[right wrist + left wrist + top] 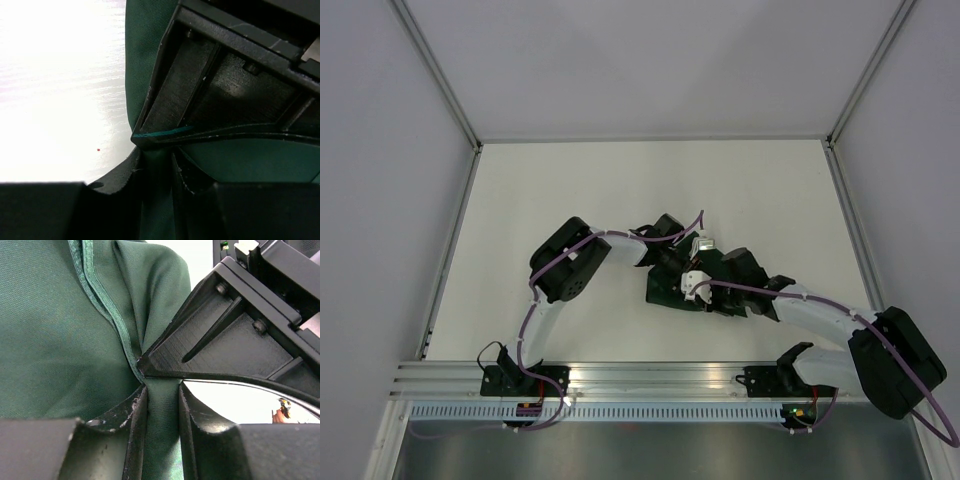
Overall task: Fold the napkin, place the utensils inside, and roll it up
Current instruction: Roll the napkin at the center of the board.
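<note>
The dark green napkin (60, 340) is bunched up at the middle of the table, and both grippers hold it nose to nose. In the left wrist view, my left gripper (162, 410) is shut on a fold of the cloth beside its stitched hem (107, 310). The right gripper's black body (240, 335) sits just beyond. My right gripper (157, 172) is shut on another fold of the napkin (145, 55). From above, the left gripper (680, 270) and right gripper (707, 286) cover most of the cloth. The utensils are out of view.
The white table (620, 190) lies bare around the arms, with grey walls on three sides. An aluminium rail (650, 378) carrying both arm bases runs along the near edge. White tabletop (60, 90) shows left of the right gripper.
</note>
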Available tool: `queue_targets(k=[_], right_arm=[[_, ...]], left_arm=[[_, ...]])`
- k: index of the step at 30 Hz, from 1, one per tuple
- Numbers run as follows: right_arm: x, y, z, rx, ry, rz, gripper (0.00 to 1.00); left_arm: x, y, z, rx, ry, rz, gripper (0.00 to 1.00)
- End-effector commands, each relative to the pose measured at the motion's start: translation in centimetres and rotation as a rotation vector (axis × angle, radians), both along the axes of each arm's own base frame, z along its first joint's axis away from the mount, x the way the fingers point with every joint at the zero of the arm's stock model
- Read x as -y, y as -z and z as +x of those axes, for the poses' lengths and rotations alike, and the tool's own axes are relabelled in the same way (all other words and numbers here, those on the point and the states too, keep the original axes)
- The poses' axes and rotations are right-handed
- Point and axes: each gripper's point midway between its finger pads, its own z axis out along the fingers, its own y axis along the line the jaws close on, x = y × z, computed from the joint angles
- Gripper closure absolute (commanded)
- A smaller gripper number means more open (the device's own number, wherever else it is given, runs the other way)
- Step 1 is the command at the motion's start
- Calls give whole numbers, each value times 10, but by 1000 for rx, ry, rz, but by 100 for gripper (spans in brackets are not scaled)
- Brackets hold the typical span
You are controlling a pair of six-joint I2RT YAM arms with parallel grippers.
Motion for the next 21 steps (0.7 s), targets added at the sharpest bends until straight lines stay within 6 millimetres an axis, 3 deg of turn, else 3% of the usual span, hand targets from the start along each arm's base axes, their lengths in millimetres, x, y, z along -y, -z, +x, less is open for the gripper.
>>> queue_targets(k=[1,6,7,13,21], right_arm=[[0,3,-7,-59,-31,-28,80],[2,7,-12,-101,-43,-50,83],[2,9,-13,-110,-48,-55,83],[2,16,-18,-186,-70,-71,84],[7,16,-16,-346,-103,-72,84]], left_arm=[[-17,36,5,43,-84,171,64],[-16,20,20,80,-130,148,60],[-15,12,24,99,-142,132,52],[-22,-5,47,160,-223,114,51],[-48,-40,95,273,-416,64,49]])
